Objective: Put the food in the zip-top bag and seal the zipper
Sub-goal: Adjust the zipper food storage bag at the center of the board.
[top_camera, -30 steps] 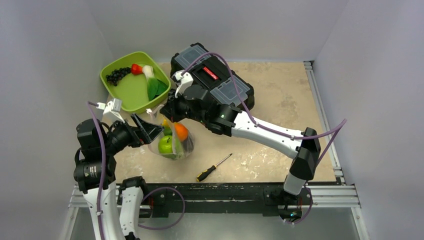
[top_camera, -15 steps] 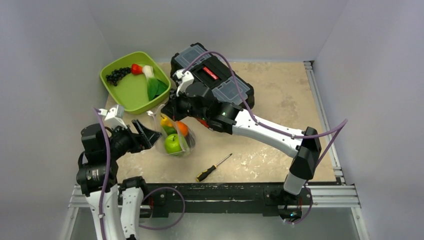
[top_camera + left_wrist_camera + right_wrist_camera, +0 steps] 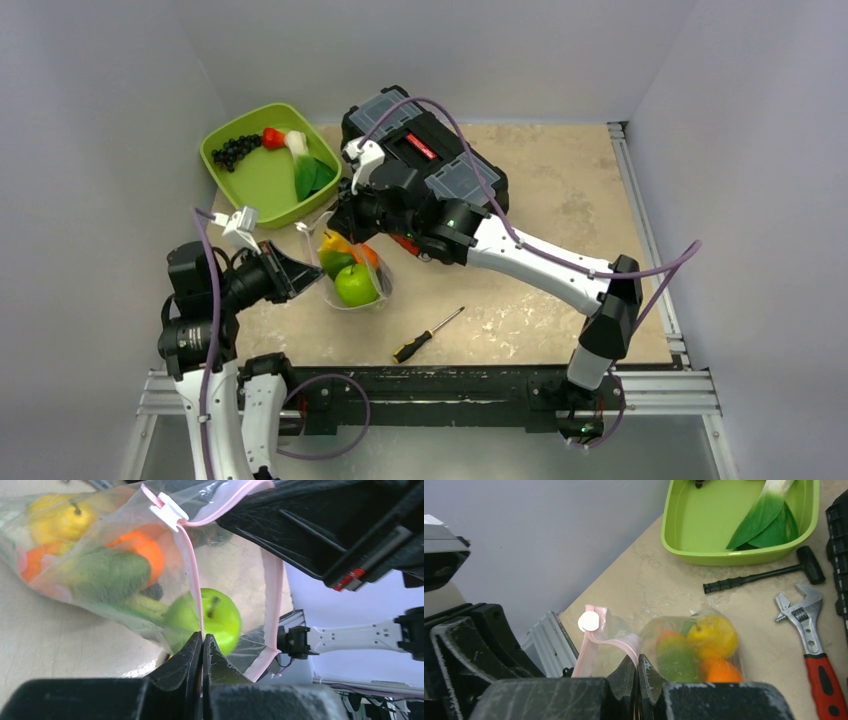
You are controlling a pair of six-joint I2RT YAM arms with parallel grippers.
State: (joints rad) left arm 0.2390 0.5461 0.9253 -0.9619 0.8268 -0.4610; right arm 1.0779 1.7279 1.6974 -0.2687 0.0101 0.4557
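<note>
The clear zip-top bag (image 3: 352,278) hangs between both grippers just right of the tray. It holds food: a green apple (image 3: 356,285), an orange (image 3: 367,254) and a yellow pear (image 3: 335,243). My left gripper (image 3: 300,272) is shut on the pink zipper (image 3: 193,570) at the near mouth edge, its tips (image 3: 203,637) just below the apple (image 3: 218,617). A white slider (image 3: 168,514) sits on the strip. My right gripper (image 3: 345,222) is shut on the zipper (image 3: 616,642) at the far edge, tips (image 3: 637,659) beside the slider (image 3: 588,621). The mouth gapes between the two grips.
A lime-green tray (image 3: 255,185) at the back left holds a leek (image 3: 305,165), dark berries (image 3: 235,150) and a red piece (image 3: 273,137). A black toolbox (image 3: 430,150) stands behind the right arm. A screwdriver (image 3: 428,334) lies near the front; a hammer (image 3: 764,575) and wrench (image 3: 811,635) lie under the arm.
My left gripper was open beside the bag and has closed on the zipper strip. The bag and apple have shifted slightly right.
</note>
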